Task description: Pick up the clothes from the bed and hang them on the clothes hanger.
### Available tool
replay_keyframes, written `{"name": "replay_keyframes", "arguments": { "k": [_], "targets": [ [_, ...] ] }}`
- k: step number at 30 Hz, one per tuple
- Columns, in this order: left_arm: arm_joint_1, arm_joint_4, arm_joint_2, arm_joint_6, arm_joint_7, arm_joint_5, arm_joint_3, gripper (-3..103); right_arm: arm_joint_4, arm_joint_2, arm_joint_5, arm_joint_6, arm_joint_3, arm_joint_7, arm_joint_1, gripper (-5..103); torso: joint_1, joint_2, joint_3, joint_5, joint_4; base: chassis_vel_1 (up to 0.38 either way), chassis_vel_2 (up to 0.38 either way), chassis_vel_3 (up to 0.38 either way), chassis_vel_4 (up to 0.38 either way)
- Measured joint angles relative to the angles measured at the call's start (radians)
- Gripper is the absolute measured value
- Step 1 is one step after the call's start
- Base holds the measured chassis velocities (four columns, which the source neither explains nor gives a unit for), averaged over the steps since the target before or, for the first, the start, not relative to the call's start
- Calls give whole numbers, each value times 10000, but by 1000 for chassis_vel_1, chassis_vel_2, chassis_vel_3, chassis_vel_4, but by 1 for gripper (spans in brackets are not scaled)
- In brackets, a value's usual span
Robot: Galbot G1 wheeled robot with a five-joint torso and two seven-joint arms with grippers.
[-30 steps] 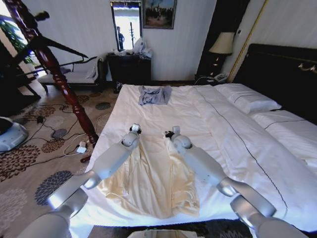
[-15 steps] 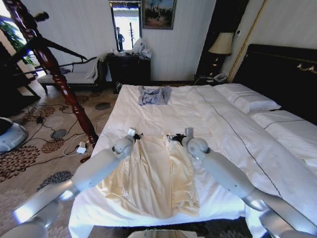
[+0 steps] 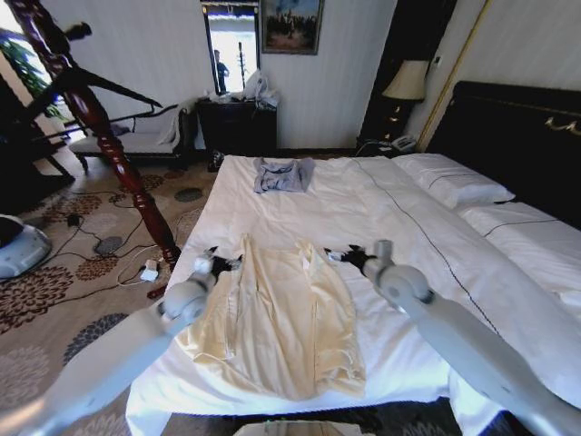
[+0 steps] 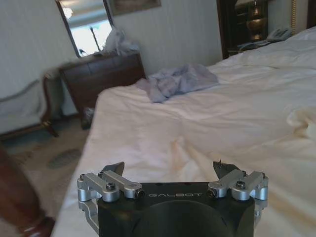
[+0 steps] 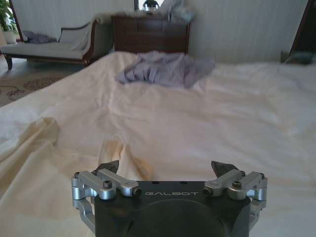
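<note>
Clothes: we see the cream top (image 3: pixel 281 318) spread flat on the bed (image 3: pixel 363 209), near its foot edge, collar toward the grey-blue garment.
Left hand: our left hand (image 3: pixel 216 264) sits just beside the top's left shoulder, close to the bed's left edge; in the left wrist view (image 4: pixel 170 170) its fingers stand apart, holding nothing.
Right hand: our right hand (image 3: pixel 342 256) is just beside the right shoulder; fingers apart over the sheet (image 5: pixel 167 168).
Open room: bare sheet lies between the top and the grey-blue garment (image 3: pixel 282 173).
Left of the bed: a reddish wooden post (image 3: pixel 109 145) leans near the bed's left edge, with cables on the carpet.
</note>
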Motion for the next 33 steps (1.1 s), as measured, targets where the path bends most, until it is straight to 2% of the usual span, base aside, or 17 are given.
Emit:
{"name": "replay_keyframes", "arguments": {
  "k": [1, 2, 5, 6, 8, 10, 11, 13, 15, 16, 18, 20, 23, 24, 27, 33],
  "targets": [
    [607, -235, -21, -199, -7, 554, -472, 100, 348, -71, -95, 77, 571, 7, -512, 100, -1, 1, -1, 8, 4, 0, 0, 0, 0],
    [607, -235, -21, -199, -7, 554, -472, 100, 348, -71, -95, 77, 571, 7, -512, 100, -1, 1, -1, 8, 4, 0, 0, 0, 0],
    [2368, -671, -664, -904, 79, 1877, -1779, 100, 1092, 220, -420, 354, 2074, -17, -1979, 100, 0, 0, 1, 4, -3, 0, 0, 0, 0],
    [2368, -671, -664, -904, 79, 1877, -1779, 100, 1092, 220, -420, 354, 2074, -17, -1979, 100, 0, 0, 1, 4, -3, 0, 0, 0, 0],
    [3563, -945, -1140, -1507, 319, 2562, -2668, 100, 1500, 569, -983, 838, 3211, -227, -3233, 100, 2, 0, 1, 16, 0, 0, 0, 0, 0],
    [4345, -1136, -1457, -2258, 601, 3150, -3332, 100, 1865, 920, -1962, 1446, 4258, -599, -4285, 100, 0, 1, 1, 10, 0, 0, 0, 0, 0],
    [4345, -1136, -1457, -2258, 601, 3150, -3332, 100, 1865, 920, -1962, 1446, 4258, -599, -4285, 100, 0, 1, 1, 10, 0, 0, 0, 0, 0],
    [4646, -1379, -1813, -2720, 704, 3207, -3707, 100, 2228, 1398, -2591, 1787, 4977, -776, -5001, 100, 0, 1, 0, 9, -3, 0, 0, 0, 0],
    [4747, -1653, -2251, -2820, 688, 3242, -3905, 100, 2552, 1892, -3183, 1969, 5425, -884, -5512, 100, 1, 0, 0, 9, -4, 0, 0, 0, 0],
    [4747, -1653, -2251, -2820, 688, 3242, -3905, 100, 2552, 1892, -3183, 1969, 5425, -884, -5512, 100, 1, 0, 0, 9, -4, 0, 0, 0, 0],
    [4877, -1957, -2714, -2850, 627, 3441, -4094, 100, 2847, 2410, -3895, 2135, 5706, -1041, -6035, 100, 4, -2, 2, 14, -5, 0, 0, 0, 0],
    [4983, -2104, -2919, -2910, 628, 3517, -4191, 100, 2971, 2669, -4212, 2234, 5801, -1125, -6285, 100, 4, -1, 3, 9, -4, 0, 0, 0, 0],
    [5350, -2399, -3257, -3336, 718, 3570, -4552, 100, 3197, 3319, -4825, 2539, 5853, -1348, -6757, 100, 3, 0, 1, 10, 0, 0, 0, 0, 0],
    [5350, -2399, -3257, -3336, 718, 3570, -4552, 100, 3197, 3319, -4825, 2539, 5853, -1348, -6757, 100, 3, 0, 1, 10, 0, 0, 0, 0, 0],
    [5859, -2770, -3622, -3684, 836, 3342, -4838, 100, 3147, 3981, -5660, 3099, 5790, -1686, -6999, 100, 3, -1, 2, 10, -1, 0, 0, 0, 0],
    [6394, -3104, -3772, -3726, 965, 3416, -5125, 100, 3233, 4217, -6028, 3416, 5751, -1865, -7201, 100, 3, -1, 2, 7, -1, 0, 0, 0, 0]
  ]
}}
